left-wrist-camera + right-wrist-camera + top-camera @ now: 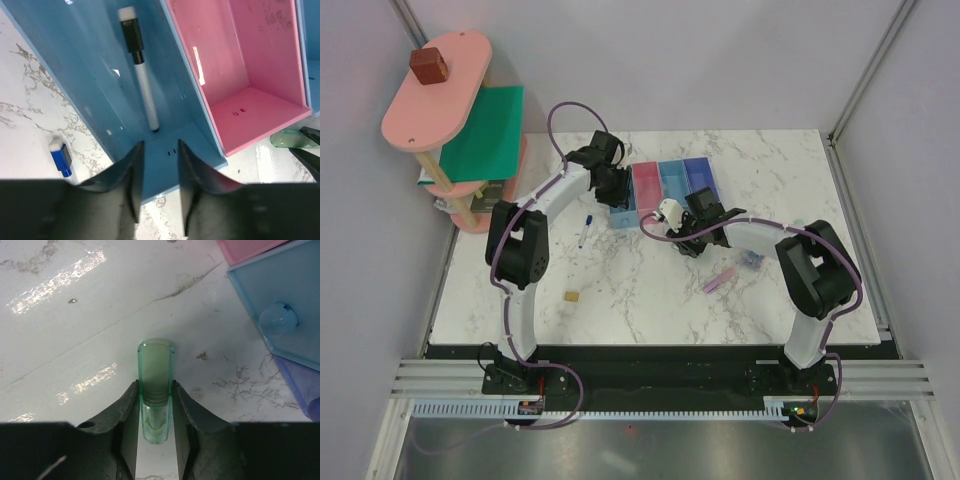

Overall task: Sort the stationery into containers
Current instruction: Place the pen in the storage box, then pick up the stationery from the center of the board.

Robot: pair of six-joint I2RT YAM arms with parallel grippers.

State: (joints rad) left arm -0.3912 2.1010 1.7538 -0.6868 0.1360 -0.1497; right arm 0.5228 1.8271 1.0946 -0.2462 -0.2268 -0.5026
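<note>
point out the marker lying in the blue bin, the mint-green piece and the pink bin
marker (142,82), left wrist view, on its white barrel
mint-green piece (156,367), right wrist view, on its smooth upper half
pink bin (220,50), left wrist view, on a bare inner surface

The near surface (640,310) lies open but for a tan block (573,296) and pink bar (720,279). At the bins (660,185) it is tight: left claw (160,165) over the blue one's near end, right claw (155,400), filled by a green piece (155,365), just before them.

Glossy marble-look table (650,290), smooth plastic bins (240,55), translucent green piece (156,370)
</note>
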